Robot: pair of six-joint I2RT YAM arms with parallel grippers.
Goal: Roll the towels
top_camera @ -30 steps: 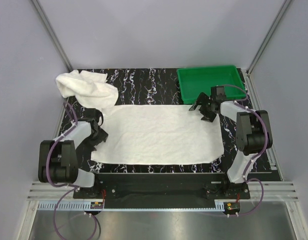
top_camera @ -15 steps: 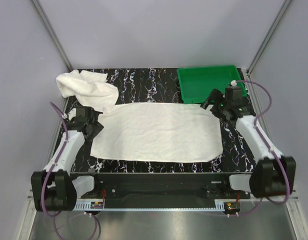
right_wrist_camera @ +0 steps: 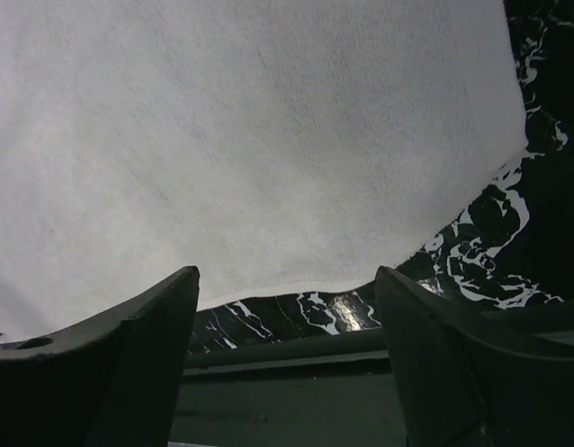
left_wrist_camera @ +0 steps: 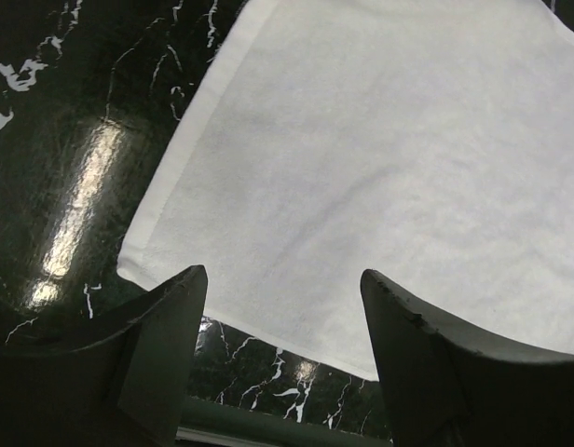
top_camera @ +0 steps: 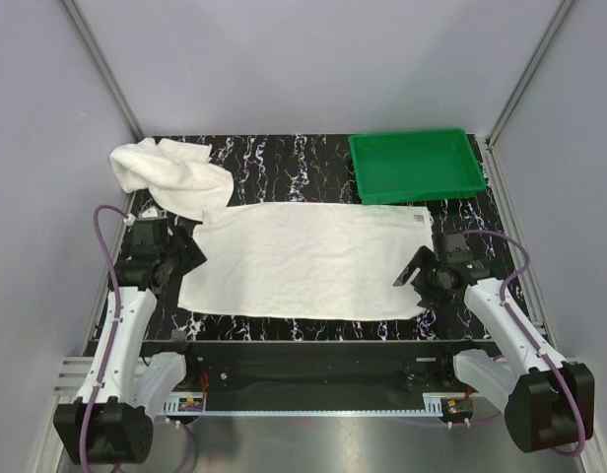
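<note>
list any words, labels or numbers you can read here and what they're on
None can be read.
The flat towel, crumpled towel and green tray show no print.
The strip along the front rail bears tick marks, but any numbers are too small to read.

The right gripper [top_camera: 414, 284] pulled away from the far right corner of the larger towel [top_camera: 308, 259], beside the green tray [top_camera: 414, 166], and came back toward the near right corner. That uncovered the far corner, which now lay flat on the tabletop [top_camera: 284, 168]. The left gripper [top_camera: 188, 259] shifted only slightly along the towel's left edge. The towel's right edge seemed straighter than before.
</note>
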